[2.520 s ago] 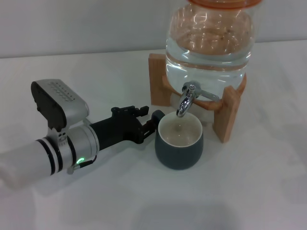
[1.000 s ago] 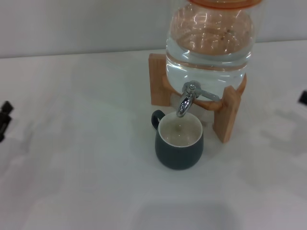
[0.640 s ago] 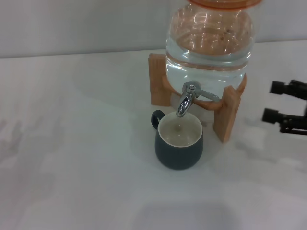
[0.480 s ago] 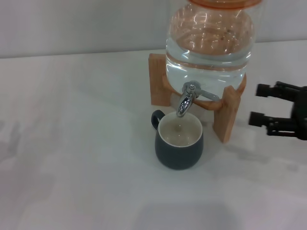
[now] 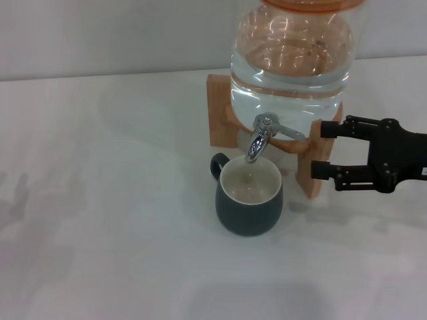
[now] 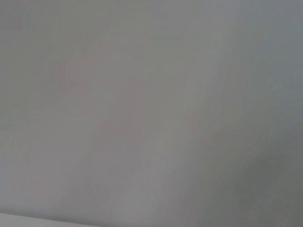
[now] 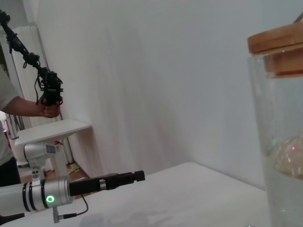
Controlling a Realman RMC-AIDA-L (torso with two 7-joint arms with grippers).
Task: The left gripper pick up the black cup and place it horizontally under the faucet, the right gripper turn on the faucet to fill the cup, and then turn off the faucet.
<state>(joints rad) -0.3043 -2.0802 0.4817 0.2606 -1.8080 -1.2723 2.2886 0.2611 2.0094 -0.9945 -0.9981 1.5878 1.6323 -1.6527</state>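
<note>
Gleaming chrome faucet (image 5: 259, 141) above rounded charcoal black cup (image 5: 249, 197), cream-lined.

Water jar (image 5: 291, 60) top and right gripper (image 5: 323, 149) arm cut off

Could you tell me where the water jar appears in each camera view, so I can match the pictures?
Head view: the water jar stands at top centre on its wooden stand, behind the black cup.
Left wrist view: not in it; only a blank surface shows.
Right wrist view: the jar's glass wall fills the right edge.
Shared landmark: the white table.
</note>
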